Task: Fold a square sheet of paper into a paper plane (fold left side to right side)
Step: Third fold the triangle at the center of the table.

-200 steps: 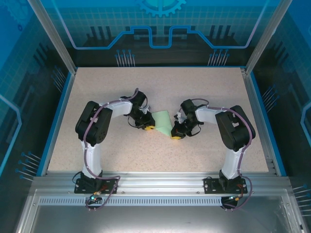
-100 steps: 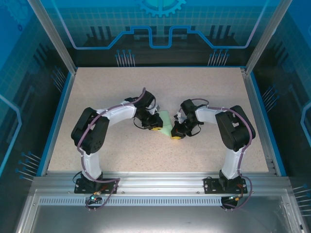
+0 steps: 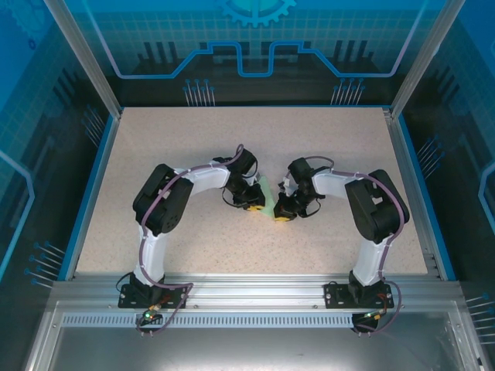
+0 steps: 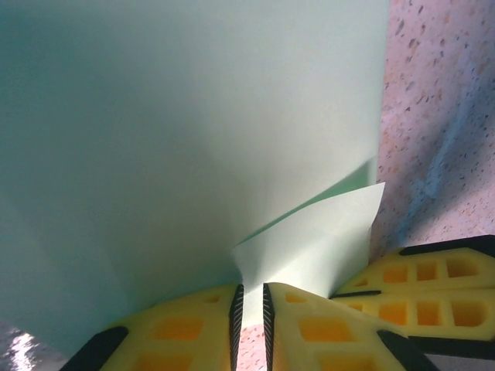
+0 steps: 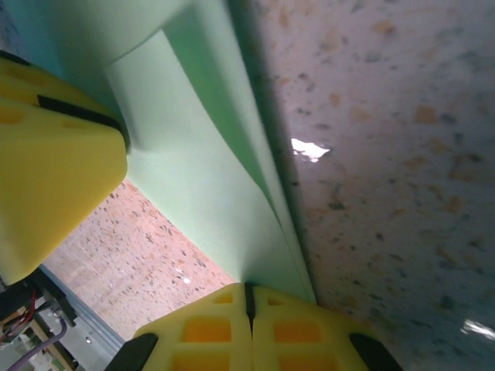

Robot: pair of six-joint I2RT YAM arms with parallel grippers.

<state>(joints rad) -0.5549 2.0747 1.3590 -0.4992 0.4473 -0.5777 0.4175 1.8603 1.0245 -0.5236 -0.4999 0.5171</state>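
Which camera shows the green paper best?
The left wrist view: the green paper is close up, and its folded-over flap is clear. The right wrist view shows a curved strip of it. The top view shows a tiny sliver.

No readable text, labels or numbers anywhere — just a gear emblem [image 3: 255,9] printed on the blue back panel [image 3: 348,39], top centre.

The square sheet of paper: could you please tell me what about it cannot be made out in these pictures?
Top external: both wrists cover most of the square sheet of paper; its outline is hidden.
Left wrist: it runs off the top and left edges, so its far corners are cut off.
Right wrist: the left fingers hide part of it, and its folds look blurred.
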